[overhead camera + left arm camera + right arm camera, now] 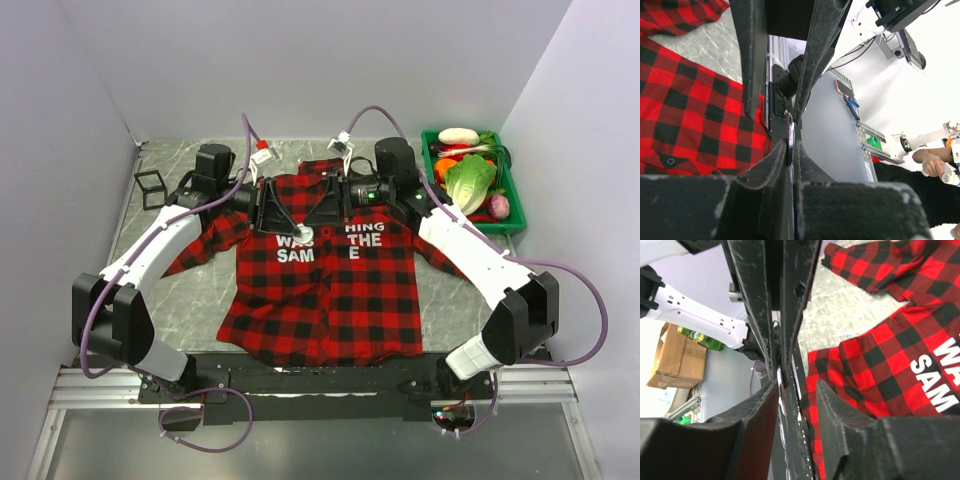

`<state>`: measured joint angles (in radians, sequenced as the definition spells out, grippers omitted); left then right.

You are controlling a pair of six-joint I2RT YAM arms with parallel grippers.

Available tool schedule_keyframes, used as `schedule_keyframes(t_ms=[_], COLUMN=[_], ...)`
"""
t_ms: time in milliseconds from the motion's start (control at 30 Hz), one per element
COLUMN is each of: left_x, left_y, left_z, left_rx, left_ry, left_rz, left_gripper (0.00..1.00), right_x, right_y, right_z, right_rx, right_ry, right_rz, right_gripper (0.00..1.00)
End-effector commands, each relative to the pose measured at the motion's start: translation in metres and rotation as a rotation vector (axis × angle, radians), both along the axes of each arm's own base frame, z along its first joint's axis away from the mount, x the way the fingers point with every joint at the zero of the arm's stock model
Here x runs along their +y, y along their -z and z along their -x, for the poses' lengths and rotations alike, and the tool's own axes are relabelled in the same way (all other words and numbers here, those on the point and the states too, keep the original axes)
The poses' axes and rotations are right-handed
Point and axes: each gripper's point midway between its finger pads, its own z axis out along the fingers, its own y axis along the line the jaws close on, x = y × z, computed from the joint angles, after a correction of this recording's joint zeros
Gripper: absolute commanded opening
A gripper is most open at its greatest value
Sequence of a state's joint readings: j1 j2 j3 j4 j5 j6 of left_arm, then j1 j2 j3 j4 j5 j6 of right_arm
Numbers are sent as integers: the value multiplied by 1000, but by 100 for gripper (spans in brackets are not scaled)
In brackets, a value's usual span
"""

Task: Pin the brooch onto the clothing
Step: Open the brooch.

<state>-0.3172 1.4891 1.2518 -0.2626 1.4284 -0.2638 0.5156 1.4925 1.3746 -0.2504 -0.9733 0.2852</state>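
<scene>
The clothing (325,285), a red-and-black plaid shirt with white letters, lies flat in the middle of the table. Both grippers meet tip to tip above its upper chest, just below the collar. My left gripper (294,230) (790,150) is shut on the brooch (303,236) (788,134), a thin disc seen edge-on between its pads. My right gripper (312,230) (797,390) comes in from the opposite side. It is open, its jaws straddling the brooch (779,382) and the left gripper's fingers. One pad lies close against the disc; the other stands apart over the clothing (880,355).
A green crate (516,195) of toy vegetables stands at the back right. A small black wire-frame cube (150,188) sits at the back left. The shirt's sleeves spread out to both sides under the arms. A person's hand (935,165) shows beyond the table.
</scene>
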Motion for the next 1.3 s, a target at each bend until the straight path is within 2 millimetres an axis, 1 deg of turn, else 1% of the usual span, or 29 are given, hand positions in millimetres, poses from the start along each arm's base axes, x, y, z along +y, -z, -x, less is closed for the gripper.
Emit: schedule_keyframes(t_ms=[0, 200, 300, 433, 467, 500, 567, 600, 633, 767, 800, 833, 867, 933, 1033, 1100, 1133, 1167, 1200, 1233, 1267], left_x=[-2, -2, -2, -2, -2, -2, -2, -2, -2, -2, -2, -2, -3, -3, -1, -1, 0, 0, 0, -1, 0], left_y=[-12, -10, -10, -12, -11, -11, -11, -12, -11, -13, -12, -13, -12, -12, -15, -19, -16, -21, -18, -19, -21], left_z=[4, 1, 1, 2, 2, 2, 2, 2, 2, 2, 2, 1, -2, -3, -7, -12, -12, -15, -17, -17, -17], left_rx=[-66, -65, -67, -74, -72, -73, -73, -75, -75, -83, -84, -85, -91, -101, -127, -163, -138, -174, -150, -151, -159], left_ry=[39, 26, 25, 24, 24, 24, 24, 23, 23, 18, 15, 10, -6, -27, -68, -106, -119, -133, -153, -161, -171], left_rz=[33, 27, 26, 27, 26, 27, 26, 26, 26, 25, 24, 23, 17, 10, 4, 10, 6, 22, 17, 19, 24], left_gripper=[2, 1, 1, 1, 1, 1, 1, 1, 1, 1, 5, 30, 46, 71, 82, 84, 85, 85, 85, 85, 85], right_x=[10, 14, 14, 14, 15, 15, 15, 15, 15, 14, 13, 14, 13, 11, 6, 2, -2, -2, -5, -7, -8], right_y=[-25, -11, -8, -7, -7, -7, -7, -6, -7, -5, -6, -6, -7, -12, -21, -28, -32, -44, -47, -51, -59], right_z=[5, 9, 11, 12, 11, 11, 11, 11, 11, 9, 9, 9, 7, 6, -1, -2, -5, -8, -7, -10, -10], right_rx=[-73, -59, -59, -57, -60, -61, -59, -55, -58, -64, -71, -76, -78, -103, -139, -141, -145, -160, -164, -167, -183], right_ry=[-40, -52, -53, -56, -56, -57, -55, -58, -55, -48, -41, -34, -19, 8, 74, 104, 123, 138, 151, 169, 176], right_rz=[-57, -20, -11, -10, -12, -14, -15, -14, -14, -4, -5, -7, -11, -26, -46, -73, -90, -134, -151, -166, -196], right_gripper=[40, 36, 35, 30, 28, 22, 16, 7, 1, 0, 0, 0, 0, 0, 0, 0, 0, 0, 0, 0, 0])
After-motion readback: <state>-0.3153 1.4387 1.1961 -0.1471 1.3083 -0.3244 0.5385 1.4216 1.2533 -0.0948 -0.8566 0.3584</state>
